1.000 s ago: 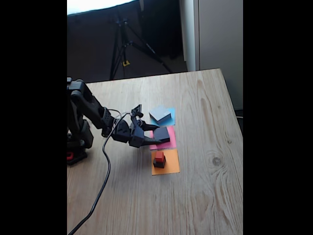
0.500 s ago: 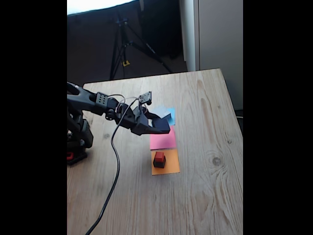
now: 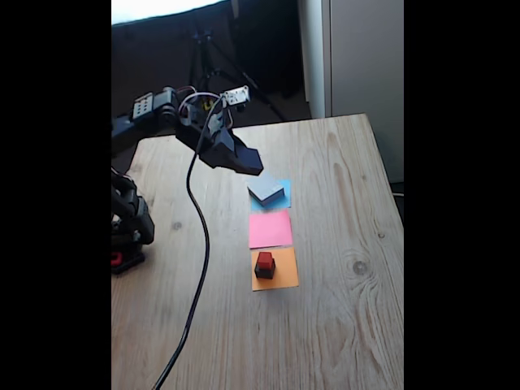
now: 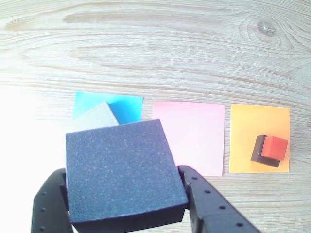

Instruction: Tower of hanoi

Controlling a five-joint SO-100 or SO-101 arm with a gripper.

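My gripper (image 4: 124,194) is shut on the black slab (image 4: 121,172), held high in the air; in the fixed view the gripper (image 3: 244,162) hangs above and left of the blue paper square (image 3: 280,195). The grey slab (image 3: 266,189) lies on that blue square, and in the wrist view the grey slab (image 4: 95,116) peeks out behind the held slab. The tiny red cube (image 3: 265,260) sits on the small black cube (image 3: 265,271) on the orange paper square (image 3: 275,279). In the wrist view the red cube (image 4: 275,147) tops the black cube (image 4: 257,151) at the right.
The pink paper square (image 3: 270,229) between blue and orange lies bare on the wooden table (image 3: 341,325). The arm's base (image 3: 128,223) stands at the table's left edge, and a black cable (image 3: 199,268) runs down from the arm. A tripod (image 3: 207,73) stands behind the table.
The gripper took the black slab off the pink square and rose up and back with it, toward the blue square. The other blocks have not moved.
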